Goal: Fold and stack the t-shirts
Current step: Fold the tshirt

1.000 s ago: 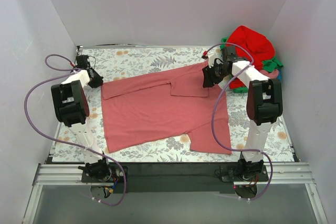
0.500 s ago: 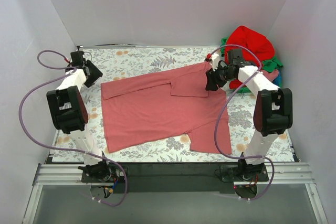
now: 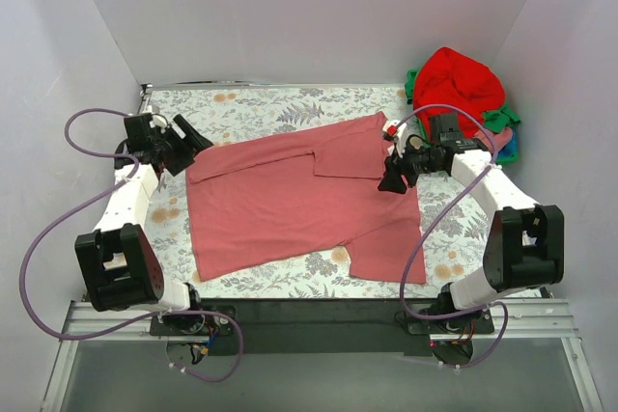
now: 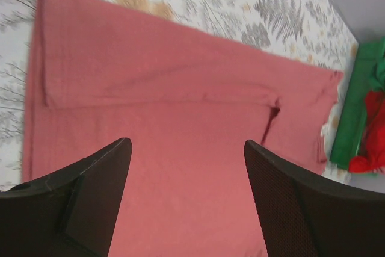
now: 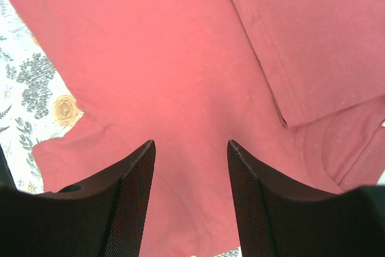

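Shows a rose shirt point(image 3: 290, 205) spread flat across the middle of the bench point(image 3: 261, 108), far edge and one sleeve turned in. Places the left hand point(image 3: 196, 142) by its far-left corner, fingers apart and empty. Places the right hand point(image 3: 394, 178) over the turned-in sleeve, also apart, gripping nothing. Leaves a red shirt point(image 3: 462, 79) heaped far right. Appears to sit between folds. Next, probably: pinching an edge and carrying it across without dragging the cloth.
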